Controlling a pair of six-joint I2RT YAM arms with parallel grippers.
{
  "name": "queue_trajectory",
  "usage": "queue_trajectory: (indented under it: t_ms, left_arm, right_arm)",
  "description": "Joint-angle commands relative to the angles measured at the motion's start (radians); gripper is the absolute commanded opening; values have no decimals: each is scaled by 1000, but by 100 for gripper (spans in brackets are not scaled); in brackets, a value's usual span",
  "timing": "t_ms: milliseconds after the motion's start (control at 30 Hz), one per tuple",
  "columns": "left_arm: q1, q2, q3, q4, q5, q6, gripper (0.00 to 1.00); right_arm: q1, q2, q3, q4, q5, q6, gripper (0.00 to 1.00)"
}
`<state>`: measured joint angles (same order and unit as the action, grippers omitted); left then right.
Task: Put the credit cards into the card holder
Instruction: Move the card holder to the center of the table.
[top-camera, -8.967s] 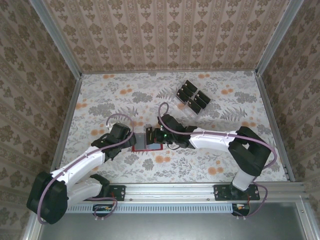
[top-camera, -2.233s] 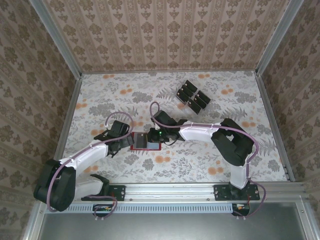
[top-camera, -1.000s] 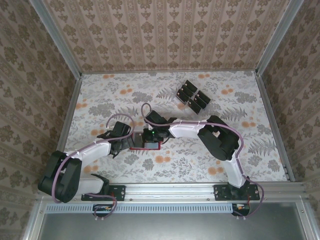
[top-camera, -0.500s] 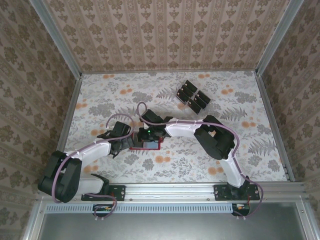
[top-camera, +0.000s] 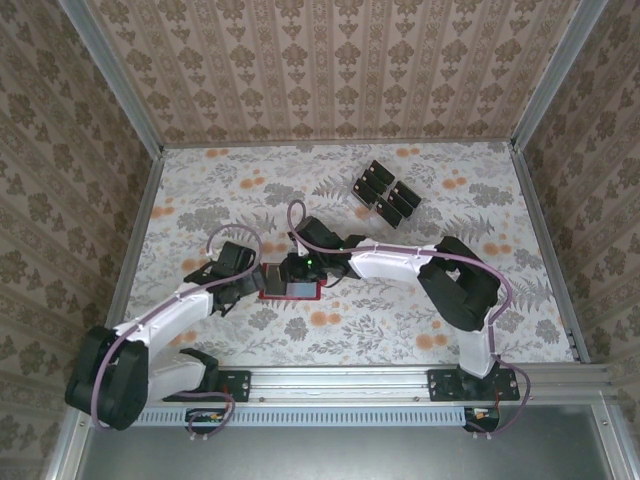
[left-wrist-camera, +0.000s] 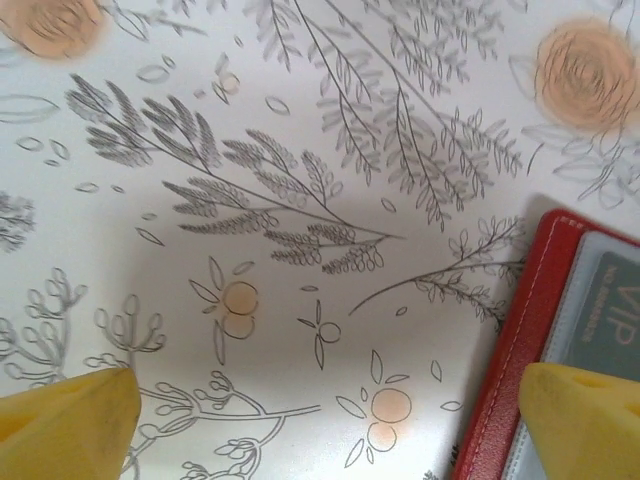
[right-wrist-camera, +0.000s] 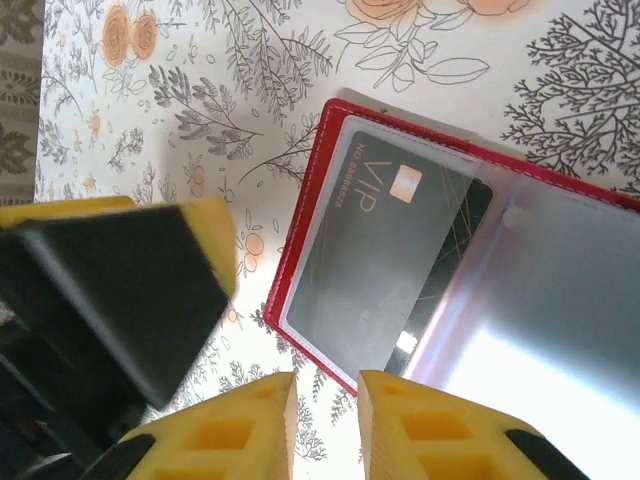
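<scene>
The card holder (top-camera: 303, 291) lies open and flat on the table, its red rim (right-wrist-camera: 300, 230) around clear sleeves. One black credit card (right-wrist-camera: 385, 250) marked VIP sits under the left sleeve. More credit cards (top-camera: 386, 191) stand in a clear rack at the back. My right gripper (right-wrist-camera: 325, 420) hovers over the holder's left edge, its jaws a narrow gap apart with nothing between them. My left gripper (left-wrist-camera: 325, 430) is wide open just left of the holder (left-wrist-camera: 515, 340), low over bare cloth, its right fingertip (left-wrist-camera: 585, 420) over the red rim.
The clear slotted rack (top-camera: 372, 214) stands on the flowered tablecloth at the back right of centre. Both arms meet over the middle of the table (top-camera: 200, 190). Metal frame rails and papered walls close in the sides and back.
My right gripper's jaws have parted slightly above the card holder. Both arms have shifted a little; the holder and its card stay put.
</scene>
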<state>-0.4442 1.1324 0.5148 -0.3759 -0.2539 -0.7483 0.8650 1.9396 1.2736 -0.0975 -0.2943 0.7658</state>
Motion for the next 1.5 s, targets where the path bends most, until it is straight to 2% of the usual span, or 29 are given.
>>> queue_trajectory:
  t_ms: [0, 300, 667, 1067, 1467]
  left_arm:
    - [30, -38, 41, -58, -7, 25, 100]
    - [44, -54, 51, -69, 12, 48, 100]
    - [43, -48, 26, -36, 53, 52, 100]
    - [23, 89, 34, 59, 114, 56, 100]
    - [-18, 205, 47, 116, 110, 52, 100]
  right_arm:
    - [-5, 27, -17, 8, 9, 11, 20]
    - [-13, 111, -2, -33, 16, -5, 12]
    - [-79, 56, -121, -79, 40, -34, 9]
    - [-92, -43, -73, -103, 23, -98, 9]
    - [-112, 34, 5, -123, 50, -94, 6]
